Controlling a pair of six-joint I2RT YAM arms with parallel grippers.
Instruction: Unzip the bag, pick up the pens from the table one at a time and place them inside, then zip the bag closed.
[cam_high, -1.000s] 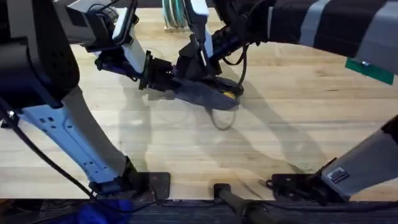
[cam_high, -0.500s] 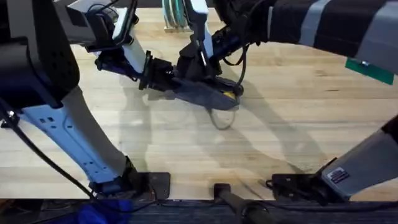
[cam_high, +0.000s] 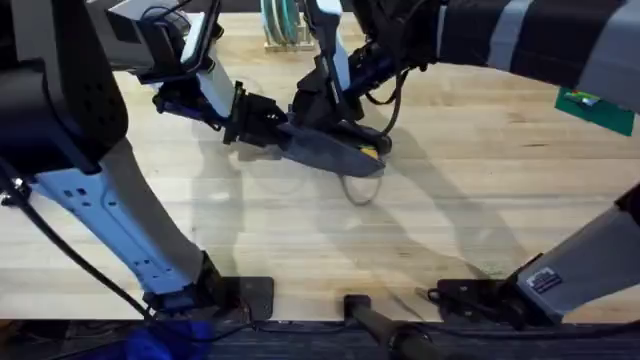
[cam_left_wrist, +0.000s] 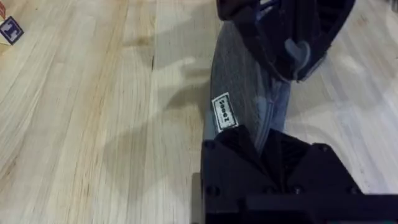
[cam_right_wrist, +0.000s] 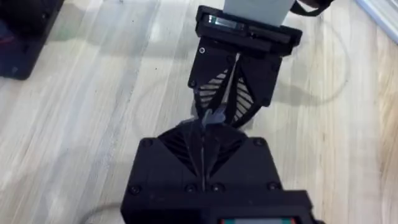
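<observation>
Here the bag (cam_high: 325, 150) lies slightly above the frame's centre on the table (cam_high: 480, 200), its long axis running from upper left to lower right. The left gripper (cam_high: 262, 128) pinches its upper-left end, fingers closed on woven grey-blue fabric. The right gripper (cam_high: 322, 102), nearer the zipper, appears clamped on the small pull.

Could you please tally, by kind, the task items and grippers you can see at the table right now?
Bag: 1
Grippers: 2 (left gripper, right gripper)
Orange-yellow bit at the bag's end, possibly a pen: 1
Total: 4
</observation>
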